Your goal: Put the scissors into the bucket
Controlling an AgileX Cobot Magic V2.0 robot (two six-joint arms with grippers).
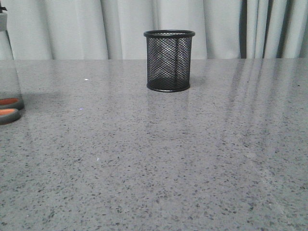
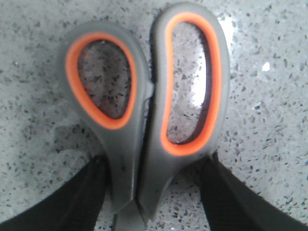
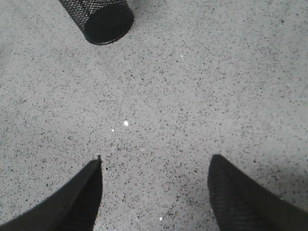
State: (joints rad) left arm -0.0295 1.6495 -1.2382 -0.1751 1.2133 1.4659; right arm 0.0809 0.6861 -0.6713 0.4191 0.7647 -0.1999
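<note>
Orange-lined scissors (image 2: 144,110) flat on table (image 1: 154,159) at far left edge, bucket (image 1: 169,60) well apart, centre-back. Left gripper (image 2: 144,202) straddles the shank, jaws wide, no grip yet. Right gripper (image 3: 154,192) open, empty. Step: grasp. Next: close, lift, carry over rim.

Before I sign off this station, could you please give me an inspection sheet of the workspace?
Surface: grey speckled table, glossy, no spills seen.
Job's things: bucket upright at table's middle-far side, looks empty; scissors flat at the far left edge, handles closed together.
Clutter: nothing seen.
Grippers: left gripper straddles the scissors below the handles, fingers either side, contact unclear; right gripper open above bare table, empty.
Cables: nothing seen.
Surroundings: pale curtain behind the table.
</note>
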